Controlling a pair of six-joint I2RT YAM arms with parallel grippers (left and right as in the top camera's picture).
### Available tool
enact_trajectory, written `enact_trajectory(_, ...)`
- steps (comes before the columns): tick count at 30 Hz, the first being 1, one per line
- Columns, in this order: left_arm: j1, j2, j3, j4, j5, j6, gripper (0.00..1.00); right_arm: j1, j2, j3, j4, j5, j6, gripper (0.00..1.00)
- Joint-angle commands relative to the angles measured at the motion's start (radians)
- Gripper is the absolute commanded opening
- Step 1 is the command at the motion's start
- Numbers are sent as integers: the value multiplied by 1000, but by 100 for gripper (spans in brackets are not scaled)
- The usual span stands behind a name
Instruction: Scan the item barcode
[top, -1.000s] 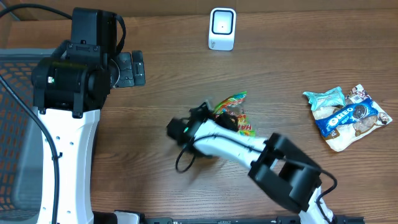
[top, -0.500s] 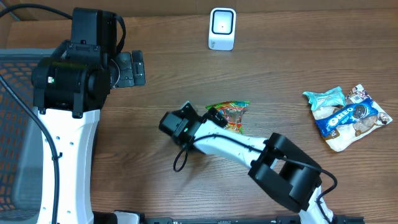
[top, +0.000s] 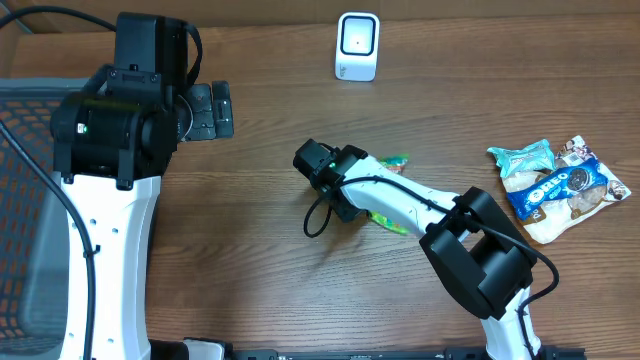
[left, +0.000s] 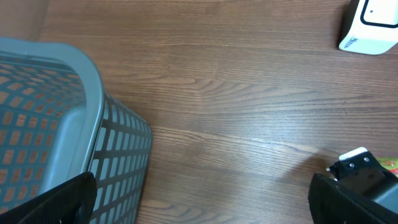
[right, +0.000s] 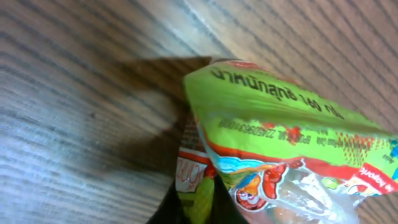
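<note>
Jutting from the right pincer (right: 196, 210), the snack packet (right: 280, 143) is clamped at its edge

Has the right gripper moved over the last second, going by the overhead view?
Yes. The right gripper has turned and dipped a little, its fingers staying at about the same spot, and it is shut on the snack packet.
</note>
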Motion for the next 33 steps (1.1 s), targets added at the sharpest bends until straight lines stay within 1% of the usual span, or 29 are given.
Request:
enact_trajectory(1,4,5,12,0,-14,22,100,8,-17,82,-61,-163,0,4)
enact_trajectory(5,4,5,12,0,-13,22,100,-39,-79,248,-145,-448,0,4)
enact_trajectory(6,4,5,12,0,-13,22,100,-53,-88,267,-153,-494,0,4)
enact_trajectory(7,4,5,12,0,-14,22,100,-87,-105,295,-154,-609,0,4)
enact_trajectory(8,4,5,12,0,-14,22,99,-106,-113,302,-149,-681,0,4)
enact_trajectory(9,4,5,12,0,-14,22,100,-150,-121,304,-124,-866,0,4)
enact_trajectory(11,4,5,12,0,-14,22,100,-205,-117,300,-95,-1110,0,4)
enact_trajectory(12,4,5,12,0,-14,22,100,-250,-108,285,-61,-1305,0,4)
enact_trajectory(13,4,5,12,0,-14,22,99,-277,-100,274,-35,-1424,0,4)
enact_trajectory(16,4,5,12,0,-14,22,100,-327,-75,219,57,-1702,16,4)
enact_trajectory(17,4,5,12,0,-13,22,100,-333,-57,201,74,-1746,30,4)
enact_trajectory(21,4,5,12,0,-14,22,100,-334,3,161,91,-1770,30,4)
enact_trajectory(24,4,5,12,0,-14,22,100,-334,68,125,138,-1795,29,4)
enact_trajectory(27,4,5,12,0,-13,22,99,-336,105,124,145,-1604,35,4)
enact_trajectory(28,4,5,12,0,-13,22,100,-338,108,124,145,-1490,76,4)
enact_trajectory(29,4,5,12,0,-14,22,100,-341,109,124,145,-1421,99,4)
enact_trajectory(33,4,5,12,0,-14,22,100,-373,108,124,136,-1246,172,4)
